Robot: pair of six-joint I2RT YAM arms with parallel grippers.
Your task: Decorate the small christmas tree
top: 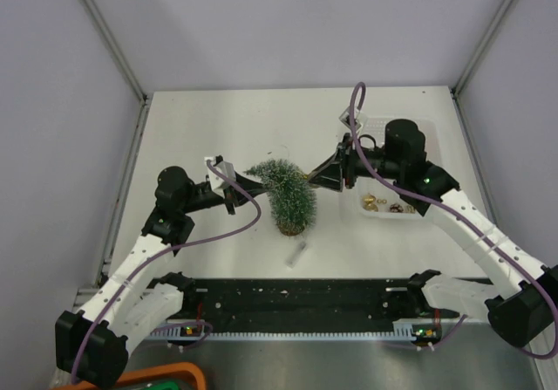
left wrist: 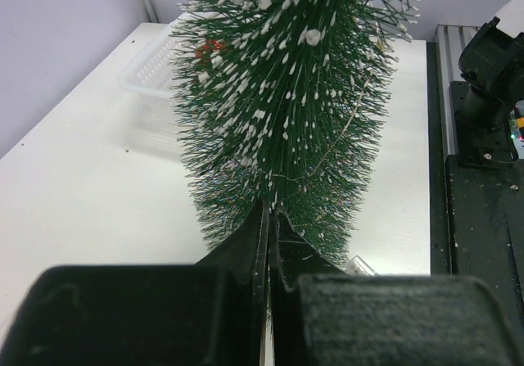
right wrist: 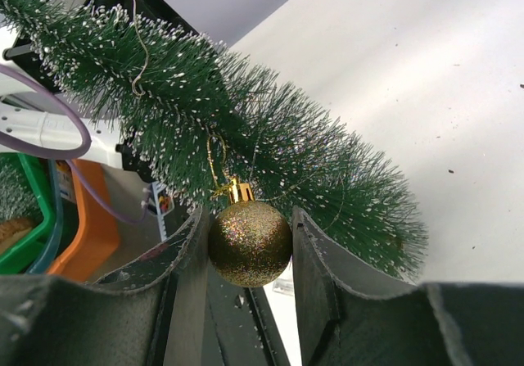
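The small christmas tree (top: pixel 289 196) stands mid-table on its wooden disc base (top: pixel 292 228), bent so its tip points left. My left gripper (top: pixel 237 187) is shut, and in the left wrist view its tips (left wrist: pixel 270 207) are in the bristles at the tree's left side. My right gripper (top: pixel 326 179) is at the tree's right side. In the right wrist view it (right wrist: pixel 250 212) is shut on a gold glitter bauble (right wrist: pixel 250 247). The bauble's cap touches the bristles (right wrist: pixel 270 145) and its gold thread runs up into them.
A clear tray (top: pixel 392 212) with several gold and brown baubles sits right of the tree, under my right arm; it also shows in the left wrist view (left wrist: pixel 147 70). A small clear piece (top: pixel 296 253) lies in front of the tree. Orange and green bins (top: pixel 166 378) are off the table's near left.
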